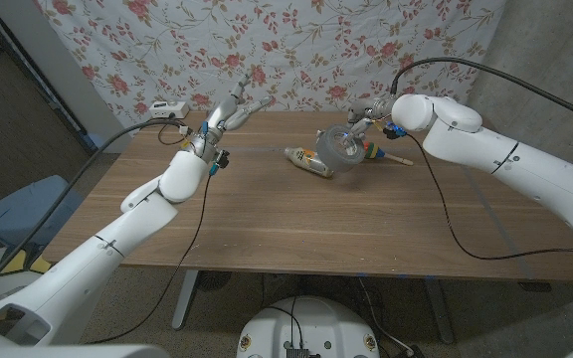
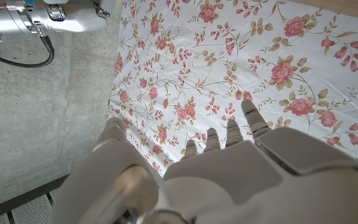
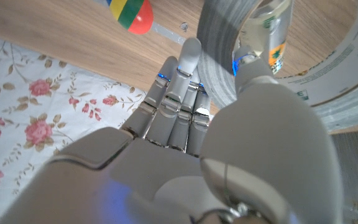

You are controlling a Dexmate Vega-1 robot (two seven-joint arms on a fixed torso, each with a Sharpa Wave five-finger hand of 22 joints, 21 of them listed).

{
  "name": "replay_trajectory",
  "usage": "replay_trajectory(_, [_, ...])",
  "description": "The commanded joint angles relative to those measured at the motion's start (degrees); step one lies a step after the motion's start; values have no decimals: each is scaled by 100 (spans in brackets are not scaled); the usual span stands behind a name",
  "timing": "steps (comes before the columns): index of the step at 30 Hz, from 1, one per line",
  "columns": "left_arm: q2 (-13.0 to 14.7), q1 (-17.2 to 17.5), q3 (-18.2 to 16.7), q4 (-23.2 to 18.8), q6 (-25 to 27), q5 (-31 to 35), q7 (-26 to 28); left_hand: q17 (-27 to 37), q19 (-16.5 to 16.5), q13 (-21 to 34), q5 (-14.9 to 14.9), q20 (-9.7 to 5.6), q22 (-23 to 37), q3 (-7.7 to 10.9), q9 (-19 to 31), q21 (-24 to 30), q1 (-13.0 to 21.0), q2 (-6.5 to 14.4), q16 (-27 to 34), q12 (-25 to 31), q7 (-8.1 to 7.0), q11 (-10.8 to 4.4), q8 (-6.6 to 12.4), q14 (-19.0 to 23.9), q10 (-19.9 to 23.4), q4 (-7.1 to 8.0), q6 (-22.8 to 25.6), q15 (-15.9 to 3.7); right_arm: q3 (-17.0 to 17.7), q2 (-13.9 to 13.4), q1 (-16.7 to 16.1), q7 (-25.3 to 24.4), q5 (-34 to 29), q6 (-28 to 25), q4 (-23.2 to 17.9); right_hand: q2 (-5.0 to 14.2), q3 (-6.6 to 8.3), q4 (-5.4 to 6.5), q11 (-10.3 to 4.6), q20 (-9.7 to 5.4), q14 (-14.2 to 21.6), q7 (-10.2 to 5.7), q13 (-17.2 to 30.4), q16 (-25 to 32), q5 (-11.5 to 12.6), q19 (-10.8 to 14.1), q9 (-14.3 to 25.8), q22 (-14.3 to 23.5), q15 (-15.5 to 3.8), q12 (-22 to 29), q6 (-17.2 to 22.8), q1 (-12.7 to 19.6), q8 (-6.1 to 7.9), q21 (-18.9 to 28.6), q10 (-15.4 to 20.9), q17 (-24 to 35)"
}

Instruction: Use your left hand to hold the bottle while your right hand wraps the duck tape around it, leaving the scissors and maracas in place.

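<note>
So the right robot hand (image 1: 364, 117) is up at the far side of the brown wooden table (image 1: 296, 214), gripping a big grey roll of duct tape (image 1: 342, 149). In the right wrist view its fingers (image 3: 180, 93) lie along the outside of the roll (image 3: 229, 56) with the thumb hooked into the core, and the far rim is cut off by the frame edge. The clear plastic bottle with a yellowish label (image 1: 307, 161) lies on its side on the table, just left of the roll and touching or overlapping it; from the head view I honestly can't tell which. Through the roll's hole the wrist camera catches a bit of the bottle (image 3: 272, 25). A colourful maraca (image 1: 376, 152) sits just behind the tape, half hidden by it; only its red, yellow and green head (image 3: 131, 11) is in the wrist shot. The left robot hand (image 1: 229, 114) is raised well apart from the bottle, fingers spread, holding nothing. Its wrist camera looks past the fingers (image 2: 229, 134) at a floral cloth backdrop (image 2: 241, 68).
</note>
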Motion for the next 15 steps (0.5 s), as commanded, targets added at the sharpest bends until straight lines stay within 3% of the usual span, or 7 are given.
replay_trajectory(1, [14,-18,-17,114,-88,-61,-26,11,-920,18,23,26,29,20,22,-31,11,57,32,28,27,28,20,-25,-31,-36,-61,-22,-83,266,-42,680,-2096,-137,-111,793,71,18,-489,22,222,-621,11,-3,32,-9,16,2,-348,26,651,746,25,38,729,18])
replay_trajectory(8, [27,-17,-25,184,-180,-111,-57,12,-940,5,23,26,31,12,23,-67,-3,69,25,20,25,25,14,-74,-86,-42,-107,-20,106,400,-175,807,-2248,-27,-60,793,71,18,-489,22,222,-621,11,-3,32,-9,16,2,-348,26,651,746,25,38,729,18])
replay_trajectory(12, [63,29,-51,180,-241,-99,-43,13,-951,-3,23,26,33,8,24,-89,-11,80,25,27,27,24,18,-94,-93,-45,-117,-17,-31,530,-194,935,-2817,-198,12,793,71,18,-489,22,222,-621,11,-3,32,-9,16,2,-348,26,651,746,25,38,729,18])
replay_trajectory(15, [70,62,-70,162,-271,-115,-38,13,-954,-4,23,26,34,7,24,-95,-13,82,25,27,27,21,19,-100,-98,-46,-118,-19,184,563,-380,778,-2679,-140,-3,793,71,18,-489,22,222,-621,11,-3,32,-9,16,2,-348,26,651,746,25,38,729,18])
